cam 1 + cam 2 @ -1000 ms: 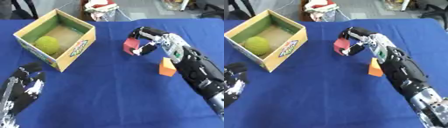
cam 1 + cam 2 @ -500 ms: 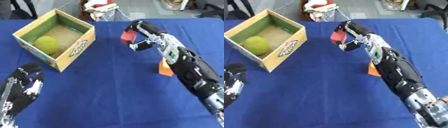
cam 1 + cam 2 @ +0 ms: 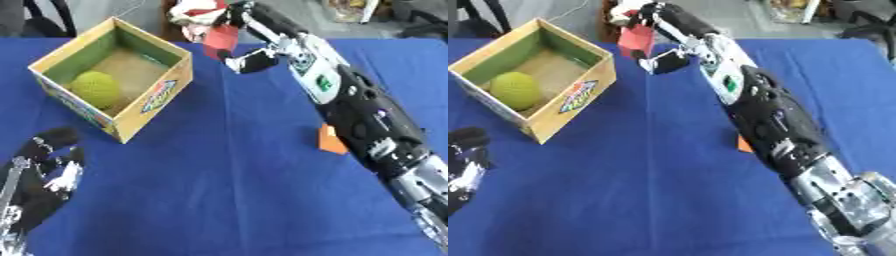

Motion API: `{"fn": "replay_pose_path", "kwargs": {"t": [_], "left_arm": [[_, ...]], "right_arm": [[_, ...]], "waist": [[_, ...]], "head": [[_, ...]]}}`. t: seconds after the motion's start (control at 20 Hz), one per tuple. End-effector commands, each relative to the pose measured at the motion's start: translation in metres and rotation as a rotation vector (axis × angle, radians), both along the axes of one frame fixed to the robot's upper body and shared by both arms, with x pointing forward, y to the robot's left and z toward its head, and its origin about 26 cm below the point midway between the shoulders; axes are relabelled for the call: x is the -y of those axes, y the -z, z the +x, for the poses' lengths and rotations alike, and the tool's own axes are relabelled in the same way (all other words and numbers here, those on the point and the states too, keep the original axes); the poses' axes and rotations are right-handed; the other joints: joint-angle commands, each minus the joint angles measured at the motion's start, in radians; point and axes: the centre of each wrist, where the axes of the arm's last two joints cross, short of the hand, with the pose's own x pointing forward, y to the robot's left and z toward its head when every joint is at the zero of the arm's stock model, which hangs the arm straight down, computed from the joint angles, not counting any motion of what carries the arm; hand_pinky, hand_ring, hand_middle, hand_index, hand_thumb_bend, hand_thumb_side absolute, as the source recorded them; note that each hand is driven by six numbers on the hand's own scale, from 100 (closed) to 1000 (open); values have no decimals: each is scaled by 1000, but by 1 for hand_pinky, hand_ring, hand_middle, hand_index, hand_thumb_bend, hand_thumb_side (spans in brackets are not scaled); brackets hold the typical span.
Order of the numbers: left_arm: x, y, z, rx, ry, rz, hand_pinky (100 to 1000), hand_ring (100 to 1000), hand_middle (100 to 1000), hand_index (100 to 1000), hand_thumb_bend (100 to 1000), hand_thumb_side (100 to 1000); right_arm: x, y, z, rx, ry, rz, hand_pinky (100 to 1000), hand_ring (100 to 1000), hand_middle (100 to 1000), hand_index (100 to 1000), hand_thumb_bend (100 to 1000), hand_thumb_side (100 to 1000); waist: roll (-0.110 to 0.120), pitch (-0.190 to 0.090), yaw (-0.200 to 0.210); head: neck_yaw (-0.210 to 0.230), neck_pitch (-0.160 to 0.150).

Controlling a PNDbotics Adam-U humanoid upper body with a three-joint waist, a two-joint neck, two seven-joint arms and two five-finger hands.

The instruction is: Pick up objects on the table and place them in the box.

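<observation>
Blue cloth over the whole surface (image 3: pixel 219 200). At the lower left corner, left hand (image 3: pixel 44 172), black with pale patches, fingers up and relaxed, grasping nothing, hanging idle above the cloth. Further right and toward the far side, cardboard box (image 3: pixel 153 95), open at the top, green on the inner walls, a coloured print on the near outer face, set askew to the surface edge. Inside, against the near left wall, a yellow-green ball (image 3: pixel 94 88) on the brown floor of the box. Right of the box, up at the far edge, right hand (image 3: pixel 249 47) at the end of the long black arm reaching in from the lower right, fingers and thumb curled round a red block (image 3: pixel 221 40), held clear of the cloth, beyond the box's far right corner and not over its opening. Behind the hand, off the surface, a white and red thing, shape unclear. Further right, beside the forearm, an orange block (image 3: pixel 331 141) lying on the cloth, partly hidden by the arm, well apart from the box.
</observation>
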Motion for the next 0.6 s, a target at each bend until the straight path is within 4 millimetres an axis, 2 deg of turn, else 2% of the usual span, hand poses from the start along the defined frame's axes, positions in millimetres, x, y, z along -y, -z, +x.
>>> {"fn": "replay_pose_path", "kwargs": {"t": [0.05, 0.25, 0.4, 0.45, 0.5, 0.55, 0.6], "left_arm": [[0, -7, 1, 23, 21, 16, 547, 790, 746, 802, 207, 351], [3, -9, 2, 27, 40, 19, 547, 789, 746, 801, 208, 350], [5, -10, 2, 28, 51, 20, 547, 788, 746, 801, 210, 350], [6, -10, 2, 28, 55, 20, 547, 788, 745, 801, 210, 349], [6, -10, 3, 28, 59, 20, 546, 788, 745, 801, 210, 349], [7, -10, 3, 29, 62, 20, 546, 788, 745, 801, 210, 349], [7, -10, 3, 29, 64, 20, 546, 788, 745, 801, 210, 350]], "right_arm": [[-25, -21, -4, 44, -58, -29, 730, 706, 557, 756, 100, 155], [-48, -22, -4, 60, -80, -76, 741, 716, 581, 780, 100, 176], [-62, -14, -2, 37, -79, -116, 758, 747, 631, 829, 100, 228], [-67, -10, -2, 23, -78, -141, 789, 796, 728, 894, 177, 340], [-71, -5, -2, -1, -77, -178, 798, 813, 757, 919, 217, 377], [-74, -1, -2, -24, -80, -215, 831, 865, 852, 979, 311, 446], [-78, 2, -2, -40, -84, -253, 844, 884, 891, 990, 343, 461]], "waist": [[0, -19, 17], [-3, -17, 55], [-3, -17, 76], [-3, -16, 80], [-2, -16, 83], [-2, -16, 85], [-2, -16, 85]], "head": [[-18, -13], [-37, -17], [-47, -18], [-51, -18], [-54, -18], [-56, -18], [-57, -19]]}}
